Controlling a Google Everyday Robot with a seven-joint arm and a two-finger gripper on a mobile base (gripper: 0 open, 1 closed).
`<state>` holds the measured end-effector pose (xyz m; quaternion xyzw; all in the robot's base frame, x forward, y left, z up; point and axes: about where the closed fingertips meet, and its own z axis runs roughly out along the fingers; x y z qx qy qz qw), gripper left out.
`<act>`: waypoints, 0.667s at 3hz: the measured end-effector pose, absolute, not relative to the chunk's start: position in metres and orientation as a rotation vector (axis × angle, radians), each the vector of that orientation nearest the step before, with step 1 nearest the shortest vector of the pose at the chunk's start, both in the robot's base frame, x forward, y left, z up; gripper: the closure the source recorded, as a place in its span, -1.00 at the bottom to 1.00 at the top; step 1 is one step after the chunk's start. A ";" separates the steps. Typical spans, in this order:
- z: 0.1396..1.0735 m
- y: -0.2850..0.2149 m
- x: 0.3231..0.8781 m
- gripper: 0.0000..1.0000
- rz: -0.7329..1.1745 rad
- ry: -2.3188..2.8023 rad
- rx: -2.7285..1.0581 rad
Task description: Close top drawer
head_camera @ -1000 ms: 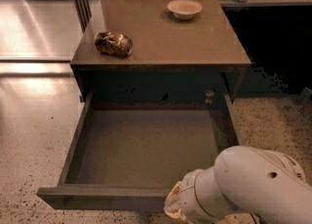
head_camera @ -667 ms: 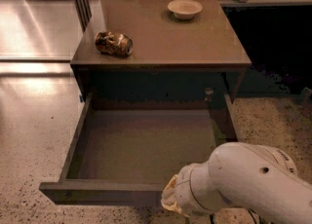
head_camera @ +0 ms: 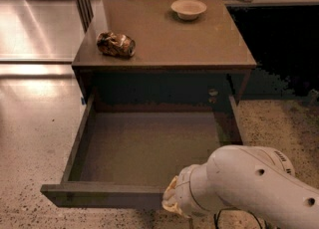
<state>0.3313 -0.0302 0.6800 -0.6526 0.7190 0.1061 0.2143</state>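
The top drawer (head_camera: pixel 149 143) is standing pulled well out beneath the cabinet top (head_camera: pixel 164 39), showing its brownish floor and flat dark front. The gripper (head_camera: pixel 172 204) is sitting at that front, right of centre; whether it is open I cannot tell. Speckled floor (head_camera: pixel 35 138) is lying open along the drawer's left side.

White arm (head_camera: pixel 249 183) w/ dark holes (head_camera: pixel 257 171), cream tool (head_camera: pixel 172 204) by top drawer (head_camera: pixel 99 195)

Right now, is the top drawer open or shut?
Open. The top drawer sticks far out of the cabinet, its inside floor showing. The gripper sits at its front edge, mostly hidden by the arm.
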 end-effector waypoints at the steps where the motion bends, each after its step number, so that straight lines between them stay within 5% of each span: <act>1: 0.672 -0.025 0.348 1.00 0.256 1.992 -1.799; 2: 0.668 -0.024 0.367 1.00 0.220 2.015 -1.730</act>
